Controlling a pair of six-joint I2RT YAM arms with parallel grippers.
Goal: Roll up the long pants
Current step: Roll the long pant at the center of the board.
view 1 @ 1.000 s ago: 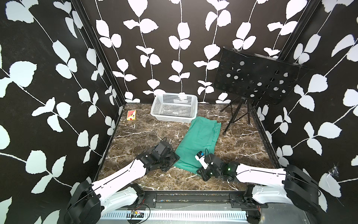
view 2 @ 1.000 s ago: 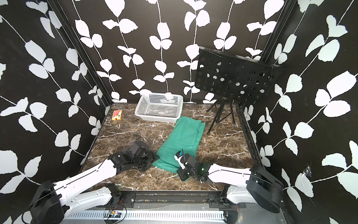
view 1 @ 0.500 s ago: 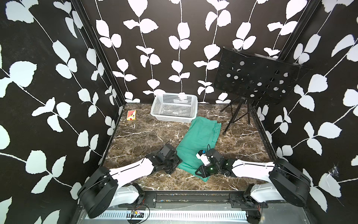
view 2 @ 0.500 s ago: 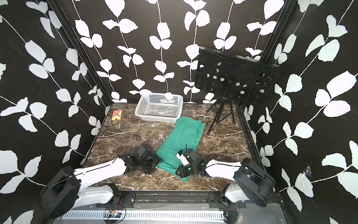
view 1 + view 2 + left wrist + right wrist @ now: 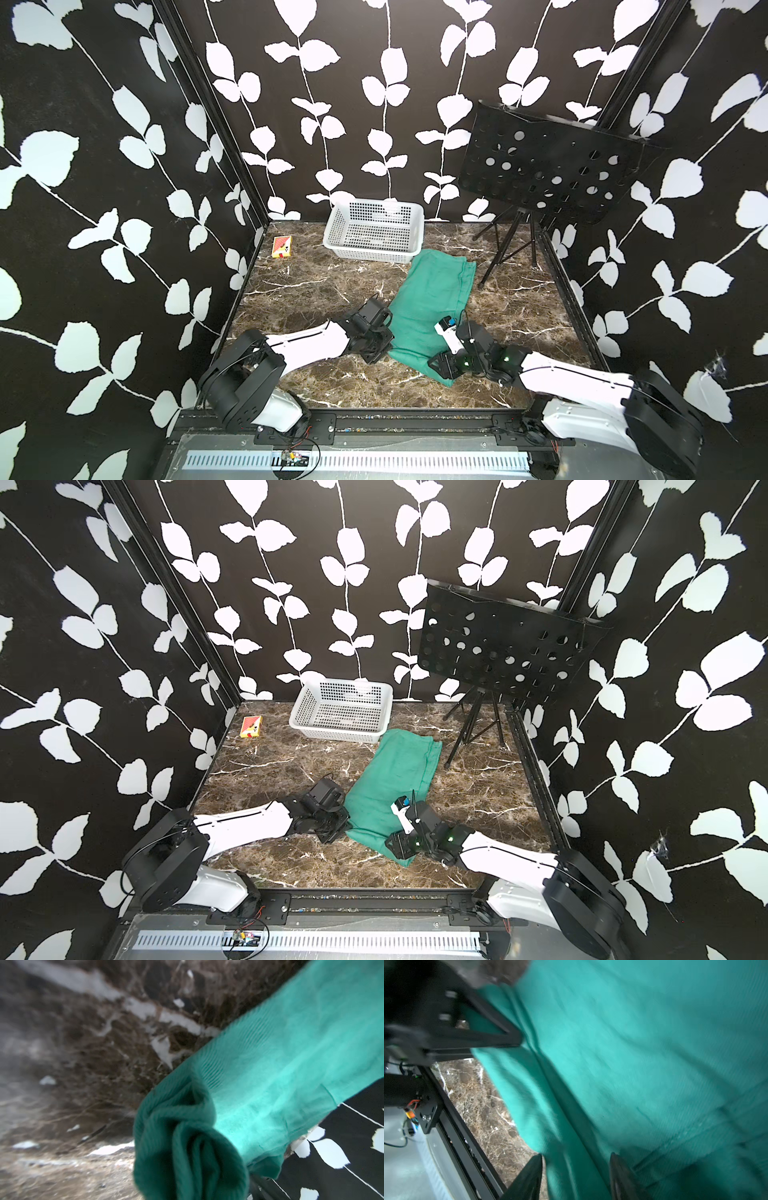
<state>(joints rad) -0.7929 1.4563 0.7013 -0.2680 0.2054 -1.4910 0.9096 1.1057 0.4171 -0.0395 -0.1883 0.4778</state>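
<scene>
Two grippers work the near end of the long pants [image 5: 432,295], which lie flat on the marble table [image 5: 316,291], running from just in front of the white basket [image 5: 365,254] at the back edge to the front middle.

Left gripper [image 5: 382,352]: jaws hidden, but cloth bunches and lifts there, so it reads as clamped on the near left corner.

Right gripper [image 5: 576,1167]: jaws apart, straddling a fold.

Judgement: the right should pinch level with the left. Then both turn the hem over evenly toward the back edge, keeping the roll tight.
</scene>
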